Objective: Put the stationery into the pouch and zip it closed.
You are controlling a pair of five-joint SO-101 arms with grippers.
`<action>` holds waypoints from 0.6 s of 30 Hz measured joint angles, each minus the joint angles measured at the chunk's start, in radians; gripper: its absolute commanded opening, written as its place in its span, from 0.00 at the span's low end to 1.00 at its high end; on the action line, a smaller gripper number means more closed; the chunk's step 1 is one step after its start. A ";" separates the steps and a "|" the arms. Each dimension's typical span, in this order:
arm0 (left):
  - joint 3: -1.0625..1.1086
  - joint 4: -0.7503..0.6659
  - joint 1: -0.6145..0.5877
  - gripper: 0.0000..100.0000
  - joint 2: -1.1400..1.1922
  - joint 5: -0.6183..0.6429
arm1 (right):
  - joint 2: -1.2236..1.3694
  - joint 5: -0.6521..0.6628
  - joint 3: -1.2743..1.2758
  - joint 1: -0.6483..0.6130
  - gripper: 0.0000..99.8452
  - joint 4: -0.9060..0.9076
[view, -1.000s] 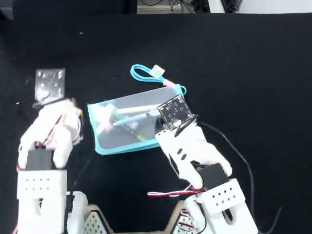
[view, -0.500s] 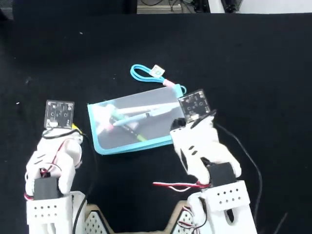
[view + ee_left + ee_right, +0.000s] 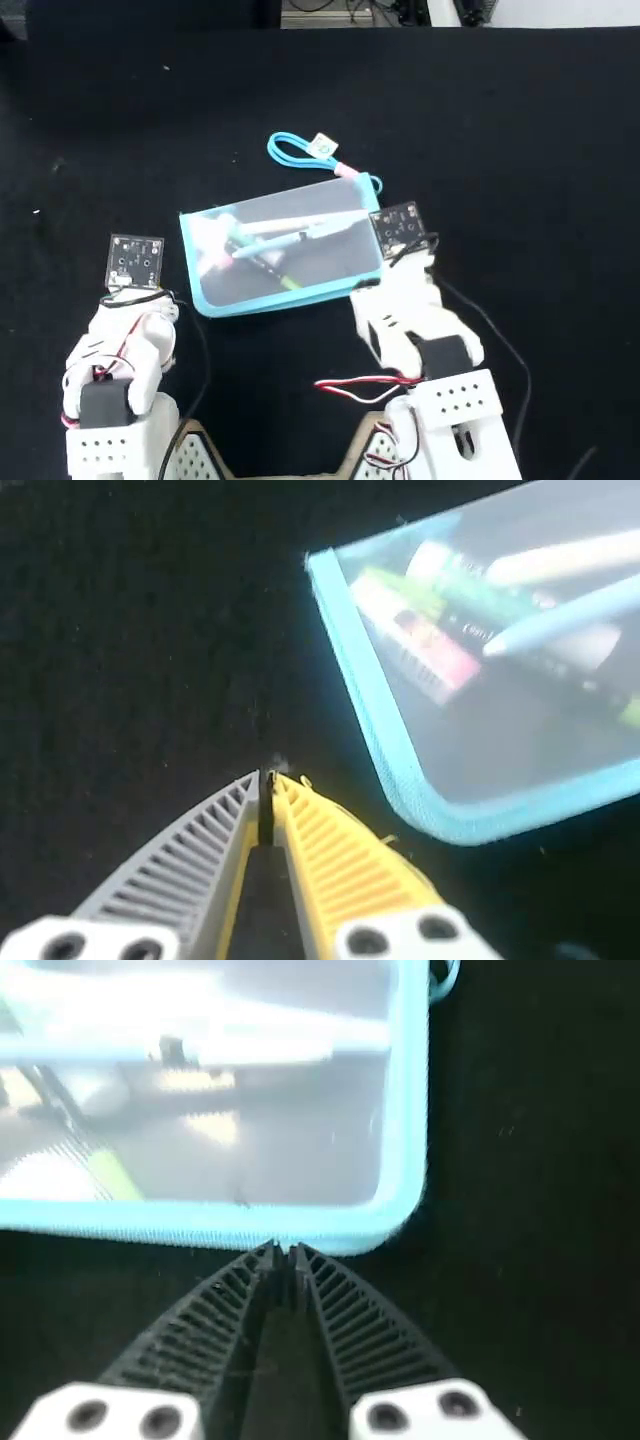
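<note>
A clear pouch with blue trim (image 3: pixel 282 248) lies flat mid-table with pens and other stationery (image 3: pixel 262 240) inside it. Its blue loop strap (image 3: pixel 296 152) stretches away at the far side. The left wrist view shows one pouch corner (image 3: pixel 400 800) beside my left gripper (image 3: pixel 268 778), which is shut and empty, hovering over bare black cloth. My right gripper (image 3: pixel 283 1253) is shut too, with its tips just short of the pouch's blue edge (image 3: pixel 250 1225). In the high view the left arm (image 3: pixel 125 330) sits near the pouch's left side, the right arm (image 3: pixel 410 300) by its right corner.
A black cloth (image 3: pixel 500 150) covers the whole table. Red and black cables (image 3: pixel 350 385) trail at the arms' bases near the front edge.
Both arms have drawn back toward the front edge. The right gripper has come off the pouch's right end, and the left arm has pulled away from its left side. The pouch has stayed put.
</note>
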 measured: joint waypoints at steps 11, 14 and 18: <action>0.138 0.009 0.009 0.03 0.008 0.000 | 0.000 -0.044 0.071 0.040 0.01 0.017; 0.140 0.008 0.009 0.03 0.006 0.000 | -0.018 -0.112 0.071 0.138 0.01 0.017; 0.140 0.008 0.009 0.03 0.006 0.000 | -0.101 -0.124 0.097 0.169 0.01 0.017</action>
